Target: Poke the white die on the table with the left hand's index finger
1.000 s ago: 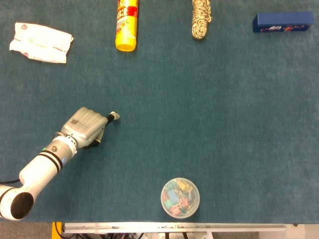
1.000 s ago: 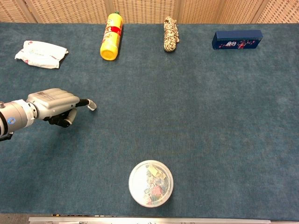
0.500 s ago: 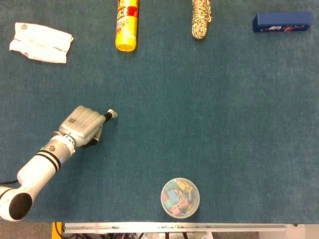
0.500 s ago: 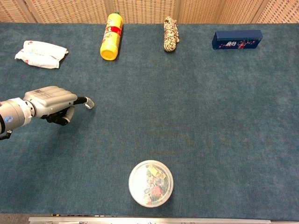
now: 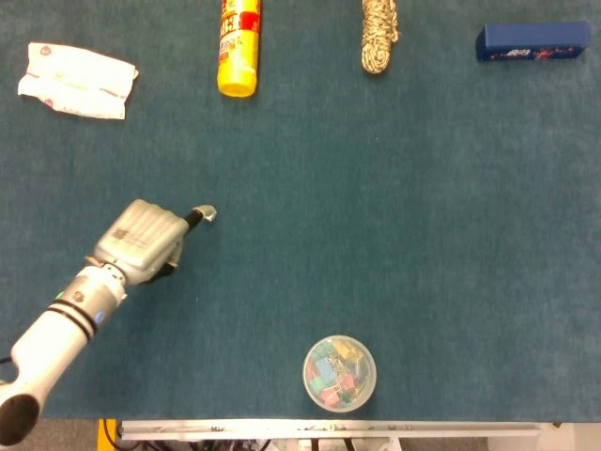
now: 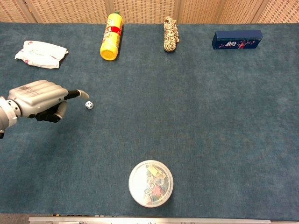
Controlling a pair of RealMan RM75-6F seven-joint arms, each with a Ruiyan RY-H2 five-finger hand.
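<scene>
Mid-poke: left hand fisted, gripping nothing, index fingertip pointing toward three o'clock. White die just beside that tip, apparently apart. Next: probably lift the tip further away from it.

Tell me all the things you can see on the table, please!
White die: one, white with dark dots, left side of the table, just beside the fingertip.
Packet: one, white, far left corner.
Yellow bottle: one, yellow with a red label, lying at the far edge.
Rope bundle: one, beige and dark, far edge, middle.
Box: one, dark blue, far right.
Round tub: one, clear, colourful bits inside, near edge.
Table: one, blue-green cloth.
Left hand: one, grey, index finger pointing out, others curled.
Right hand: not in view.
</scene>
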